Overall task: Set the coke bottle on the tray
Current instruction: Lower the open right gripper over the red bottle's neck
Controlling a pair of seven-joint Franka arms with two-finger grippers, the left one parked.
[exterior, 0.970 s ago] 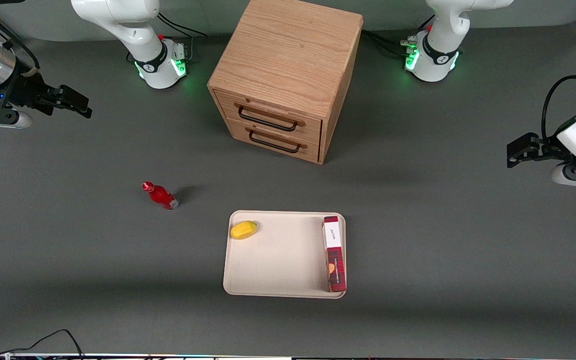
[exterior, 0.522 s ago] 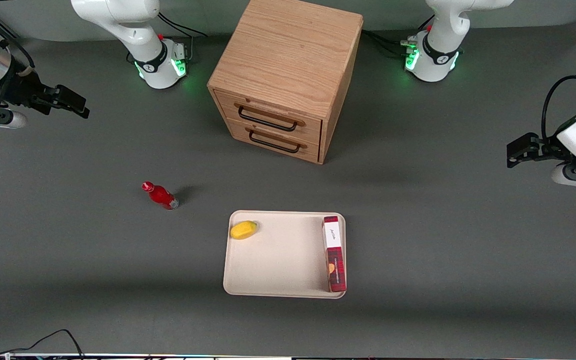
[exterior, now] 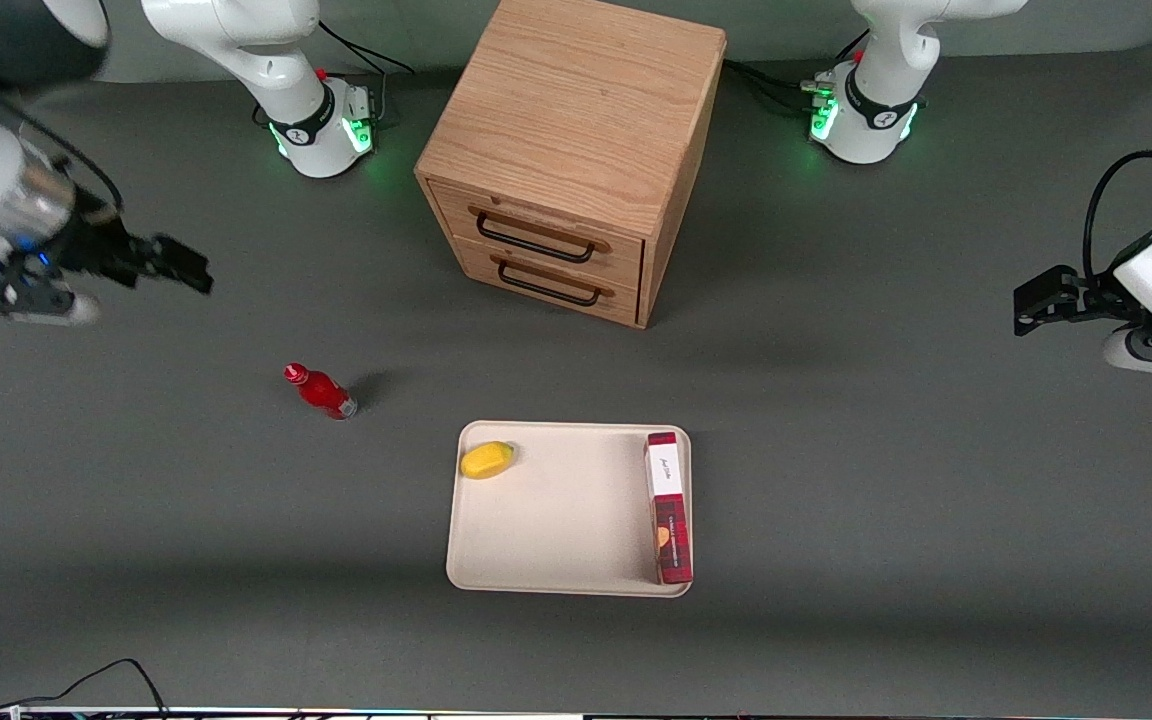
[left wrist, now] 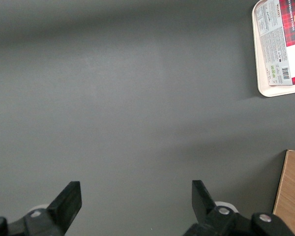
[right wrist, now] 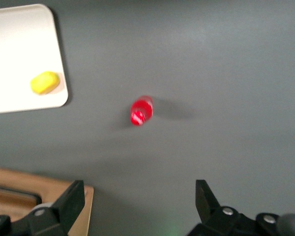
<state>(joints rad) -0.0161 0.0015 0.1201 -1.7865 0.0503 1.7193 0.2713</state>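
Two things lie on the tray (exterior: pixel 566 520): a yellow fruit (exterior: pixel 487 460) near one corner and a long red-and-white box (exterior: pixel 668 506) along the rim at the parked arm's end. The coke bottle (exterior: pixel 320 390) is not among them. It stands upright on the bare grey bench (exterior: pixel 886 450), apart from the tray, toward my working end, a little farther from the front camera than the fruit. Its red cap points up at my wrist camera, where the bottle (right wrist: pixel 141 111) shows as a small red blob with a shadow beside it, the tray (right wrist: pixel 14 59) and fruit (right wrist: pixel 44 82) off to one side.

My gripper (exterior: pixel 181 265) hangs in the air above the bench, well apart from the bottle and farther from the front camera than it. Its fingers (right wrist: pixel 71 201) are spread wide with nothing between them, and the bottle sits clear of them.

The wooden drawer cabinet (exterior: pixel 571 160) stands on the bench farther from the front camera than the tray, both drawers shut, its black handles facing the tray.
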